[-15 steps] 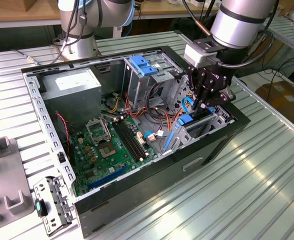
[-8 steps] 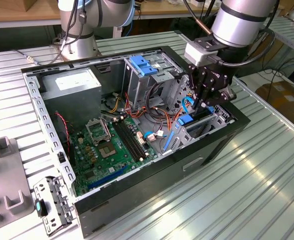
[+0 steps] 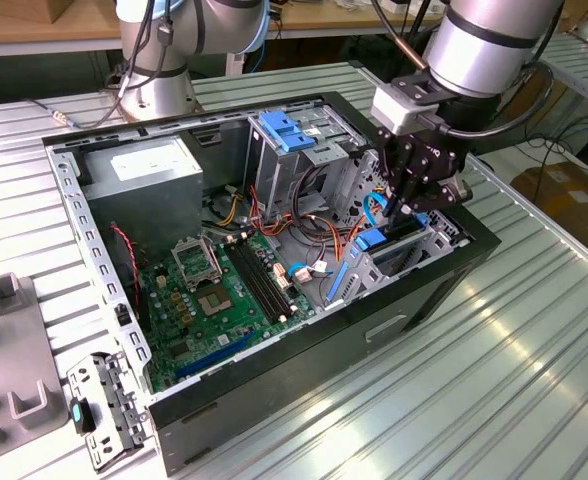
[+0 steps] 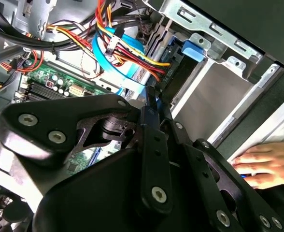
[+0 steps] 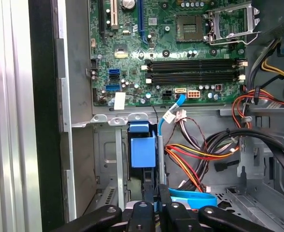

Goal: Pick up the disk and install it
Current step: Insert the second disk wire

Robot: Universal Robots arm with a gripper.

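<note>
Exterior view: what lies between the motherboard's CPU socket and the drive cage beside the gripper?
Between the CPU socket and the drive cage lie the black memory slots, then loose red and orange cables, as the exterior view shows.

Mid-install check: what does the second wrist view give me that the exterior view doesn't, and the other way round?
Second wrist view's extra: a person's hand resting at the computer case's outer side.
Exterior view's extras: the grey power-supply box, the open CPU socket and a loose metal bracket on the table beside the case.
Shared: the tool down at the drive bay, the green motherboard and the wire bundle.
</note>
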